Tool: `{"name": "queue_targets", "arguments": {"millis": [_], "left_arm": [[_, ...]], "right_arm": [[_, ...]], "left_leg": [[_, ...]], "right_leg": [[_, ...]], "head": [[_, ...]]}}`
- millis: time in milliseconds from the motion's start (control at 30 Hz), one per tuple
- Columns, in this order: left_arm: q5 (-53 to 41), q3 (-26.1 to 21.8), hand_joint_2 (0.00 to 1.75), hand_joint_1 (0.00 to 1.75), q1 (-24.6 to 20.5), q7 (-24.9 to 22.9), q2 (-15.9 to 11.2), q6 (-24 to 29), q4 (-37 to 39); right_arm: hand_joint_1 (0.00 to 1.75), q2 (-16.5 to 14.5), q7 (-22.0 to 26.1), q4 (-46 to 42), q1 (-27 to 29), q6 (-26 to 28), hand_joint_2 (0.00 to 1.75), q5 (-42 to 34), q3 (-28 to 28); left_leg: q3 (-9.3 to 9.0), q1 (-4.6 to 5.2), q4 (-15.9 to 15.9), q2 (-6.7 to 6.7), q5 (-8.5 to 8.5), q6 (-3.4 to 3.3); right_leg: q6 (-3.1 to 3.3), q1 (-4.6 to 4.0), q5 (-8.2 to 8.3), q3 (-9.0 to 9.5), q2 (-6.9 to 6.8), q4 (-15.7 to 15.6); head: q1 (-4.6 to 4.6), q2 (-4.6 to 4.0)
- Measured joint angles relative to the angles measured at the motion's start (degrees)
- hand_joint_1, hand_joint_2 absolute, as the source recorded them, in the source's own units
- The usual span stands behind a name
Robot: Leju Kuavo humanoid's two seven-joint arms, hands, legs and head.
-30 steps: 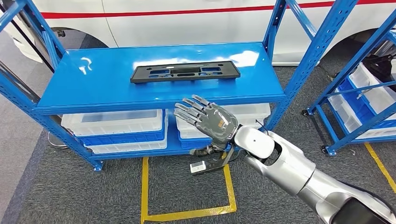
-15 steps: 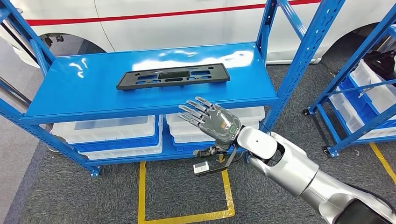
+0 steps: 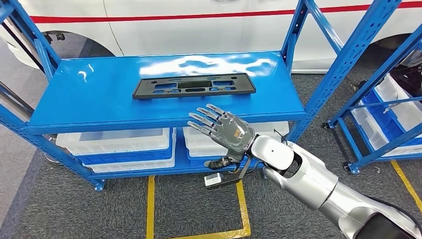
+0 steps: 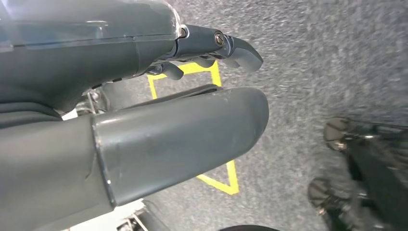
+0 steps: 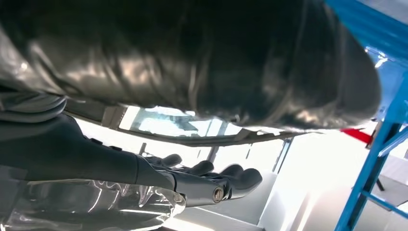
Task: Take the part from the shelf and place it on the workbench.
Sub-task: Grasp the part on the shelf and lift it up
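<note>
Black part (image 3: 194, 85), glossy blue shelf (image 3: 99, 94), white-and-blue bins (image 3: 117, 144), yellow floor tape (image 3: 149, 204), grey carpet (image 3: 59, 209)

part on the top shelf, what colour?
Black. The flat, slotted part lies on the glossy blue shelf; the head view shows it best.

**Blue shelf, its part, its bins and the floor**

The blue shelf (image 3: 89, 94) stands on grey carpet (image 3: 59, 209). Its glossy top board lies just beyond the fingertips of the right hand (image 3: 226, 130), which is held out flat in front of the board's front edge. On that board, beyond the hand and well apart from it, lies the black part (image 3: 194, 85), flat and lengthwise. On the lower board sit white bins (image 3: 117, 144), partly behind the hand. Yellow tape lines (image 3: 150, 204) mark the carpet below the hand.
</note>
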State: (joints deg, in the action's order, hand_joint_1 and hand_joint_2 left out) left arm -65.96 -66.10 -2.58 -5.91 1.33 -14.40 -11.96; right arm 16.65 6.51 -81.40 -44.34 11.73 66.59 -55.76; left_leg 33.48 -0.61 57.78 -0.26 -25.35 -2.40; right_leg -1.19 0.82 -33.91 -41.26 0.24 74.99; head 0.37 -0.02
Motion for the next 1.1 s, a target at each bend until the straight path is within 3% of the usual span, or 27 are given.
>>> {"name": "queue_targets", "arguments": {"millis": [67, 133, 200, 267, 367, 400, 467, 500, 533, 567, 600, 667, 700, 733, 867, 933, 1000, 1033, 1067, 1100], "left_arm": [[0.0, 0.0, 0.0, 0.0, 0.02, -0.04, 0.01, 0.0, 0.02], [-0.01, 0.0, 0.0, 0.0, 0.08, -0.1, 0.02, -0.02, 0.05], [-0.02, -0.01, 0.0, 0.0, 0.06, -0.15, 0.02, -0.04, 0.11], [-0.02, -0.02, 0.0, 0.0, -0.02, -0.17, 0.04, -0.05, 0.17], [-0.02, -0.02, 0.0, 0.0, -0.02, -0.2, 0.08, -0.07, 0.2], [-0.02, -0.02, 0.0, 0.0, -0.03, -0.21, 0.09, -0.08, 0.2], [-0.04, -0.02, 0.0, 0.0, -0.06, -0.22, 0.08, -0.09, 0.2], [-0.07, -0.02, 0.0, 0.0, -0.06, -0.21, 0.07, -0.09, 0.2], [-0.1, -0.02, 0.0, 0.0, -0.04, -0.21, 0.07, -0.09, 0.2], [-0.14, -0.02, 0.0, 0.0, 0.01, -0.21, 0.07, -0.09, 0.2], [-0.19, -0.02, 0.0, 0.0, 0.05, -0.21, 0.07, -0.1, 0.21], [-0.27, -0.02, 0.0, 0.0, 0.05, -0.19, 0.05, -0.11, 0.21], [-0.34, -0.02, 0.0, 0.0, -0.01, -0.15, 0.05, -0.13, 0.21], [-0.41, -0.02, 0.0, 0.0, -0.07, -0.1, 0.04, -0.16, 0.21], [-0.65, -0.02, 0.0, 0.0, -0.1, -0.02, 0.08, -0.25, 0.21], [-0.69, -0.02, 0.0, 0.0, -0.08, -0.02, 0.1, -0.26, 0.22], [-0.71, -0.02, 0.0, 0.0, -0.13, 0.02, 0.11, -0.26, 0.22], [-0.74, -0.02, 0.0, 0.0, -0.15, 0.05, 0.1, -0.26, 0.22], [-0.79, -0.02, 0.0, 0.0, -0.14, 0.08, 0.1, -0.26, 0.22], [-0.84, -0.02, 0.0, 0.0, -0.13, 0.1, 0.1, -0.26, 0.22]], "right_arm": [[0.0, 0.08, 0.0, 0.0, 0.1, -0.08, 0.0, 0.0, 0.0], [0.0, 0.1, 0.0, 0.0, 0.06, -0.08, 0.0, -0.01, 0.0], [0.0, 0.14, 0.01, -0.01, 0.01, -0.12, 0.0, -0.03, 0.0], [0.0, 0.16, 0.02, -0.02, 0.0, -0.14, 0.0, -0.04, 0.0], [0.0, 0.22, 0.04, -0.08, -0.05, -0.13, 0.0, -0.04, 0.05], [0.0, 0.24, 0.04, -0.12, -0.09, -0.13, 0.0, -0.04, 0.08], [0.0, 0.23, 0.04, -0.19, -0.09, -0.19, 0.0, -0.07, 0.09], [0.0, 0.23, 0.04, -0.2, -0.02, -0.22, 0.0, -0.11, 0.09], [0.0, 0.23, 0.04, -0.2, 0.08, -0.25, 0.0, -0.17, 0.09], [0.0, 0.24, 0.04, -0.2, 0.17, -0.26, 0.0, -0.24, 0.09], [0.0, 0.23, 0.04, -0.2, 0.22, -0.27, 0.0, -0.31, 0.09], [0.0, 0.22, 0.04, -0.19, 0.18, -0.3, 0.0, -0.43, 0.1], [0.0, 0.19, 0.04, -0.19, 0.13, -0.32, 0.0, -0.51, 0.12], [0.0, 0.15, 0.04, -0.18, 0.11, -0.35, 0.0, -0.6, 0.14], [0.0, -0.11, 0.04, -0.16, 0.07, -0.42, 0.0, -0.85, 0.3], [0.0, -0.19, 0.04, -0.16, 0.02, -0.42, 0.0, -0.87, 0.43], [0.0, -0.24, 0.04, -0.08, 0.25, -0.47, 0.0, -0.93, 0.46], [0.0, -0.24, 0.04, 0.01, 0.42, -0.57, 0.0, -0.99, 0.46], [0.0, -0.27, 0.04, 0.11, 0.54, -0.68, 0.0, -1.09, 0.46], [0.0, -0.34, 0.03, 0.23, 0.58, -0.81, 0.0, -1.2, 0.5]], "left_leg": [[-0.54, 0.0, 0.19, -0.09, -0.5, 0.1], [-1.1, 0.01, 0.48, -0.12, -1.15, 0.36], [-1.25, 0.23, 0.87, -0.14, -1.74, 0.83], [-1.14, 0.41, 0.91, -0.16, -1.95, 1.37], [-0.93, 0.25, 2.05, -0.08, -3.06, 2.28], [0.03, 0.16, 4.22, -0.06, -4.27, 2.59], [3.93, 0.0, 11.6, -0.02, -7.42, 3.05], [6.02, -0.06, 15.1, -0.02, -8.41, 3.19], [7.43, -0.08, 17.06, -0.02, -8.37, 3.27], [7.71, -0.09, 16.74, -0.02, -7.1, 3.27], [6.92, -0.1, 14.27, -0.01, -4.9, 3.19], [3.65, 0.02, 6.52, -0.01, -0.47, 2.79], [2.33, 0.15, 3.57, -0.02, 0.47, 2.47], [1.59, 0.3, 1.87, -0.04, 0.68, 2.18], [0.86, 0.17, 0.57, -0.05, 0.34, 0.96], [0.48, 0.04, 0.21, 0.03, 0.33, 0.31], [0.39, 0.11, 0.28, 0.02, 0.09, -0.11], [0.3, 0.14, 0.36, -0.04, -0.07, -0.17], [0.12, 0.16, 0.44, -0.1, -0.28, -0.18], [-0.18, 0.17, 0.53, -0.16, -0.55, -0.12]], "right_leg": [[-0.01, 0.05, 3.11, 0.12, -0.03, -2.13], [0.24, 0.03, 6.99, 2.66, -0.08, -8.33], [0.7, -0.2, 8.88, 4.85, -0.12, -13.58], [1.2, -0.44, 8.64, 5.29, -0.04, -14.88], [2.1, -0.13, 8.53, 5.83, 0.06, -15.44], [2.39, 0.01, 8.48, 6.13, 0.02, -15.67], [2.75, 0.02, 8.25, 6.51, -0.09, -15.77], [2.83, -0.01, 8.12, 6.6, -0.13, -15.76], [2.85, -0.03, 7.97, 6.74, -0.14, -15.75], [2.82, -0.02, 7.79, 6.97, -0.12, -15.74], [2.74, -0.01, 7.57, 7.29, -0.1, -15.73], [2.38, -0.11, 7.03, 7.97, -0.05, -15.69], [2.12, -0.19, 6.84, 8.11, -0.04, -15.64], [1.86, -0.28, 6.72, 8.13, -0.05, -15.63], [0.82, -0.28, 5.81, 7.87, -0.13, -14.83], [0.55, -0.2, 3.14, 5.38, -0.12, -9.75], [0.4, -0.16, 0.41, 1.17, -0.11, -2.34], [0.36, -0.12, 0.27, -0.31, -0.12, -0.2], [0.38, -0.11, 1.23, -0.87, -0.12, 0.0], [0.48, -0.1, 3.19, -0.3, -0.13, -2.01]], "head": [[0.0, 0.0], [0.01, 0.0], [0.0, 0.01], [-0.02, 0.01], [-0.04, 0.0], [-0.03, 0.0], [-0.04, 0.0], [-0.03, 0.0], [-0.04, 0.0], [-0.04, 0.0], [-0.04, 0.0], [-0.04, 0.01], [-0.03, 0.01], [-0.03, 0.01], [-0.02, 0.01], [-0.01, 0.0], [-0.01, 0.01], [-0.02, 0.01], [-0.02, 0.02], [-0.02, 0.02]]}}
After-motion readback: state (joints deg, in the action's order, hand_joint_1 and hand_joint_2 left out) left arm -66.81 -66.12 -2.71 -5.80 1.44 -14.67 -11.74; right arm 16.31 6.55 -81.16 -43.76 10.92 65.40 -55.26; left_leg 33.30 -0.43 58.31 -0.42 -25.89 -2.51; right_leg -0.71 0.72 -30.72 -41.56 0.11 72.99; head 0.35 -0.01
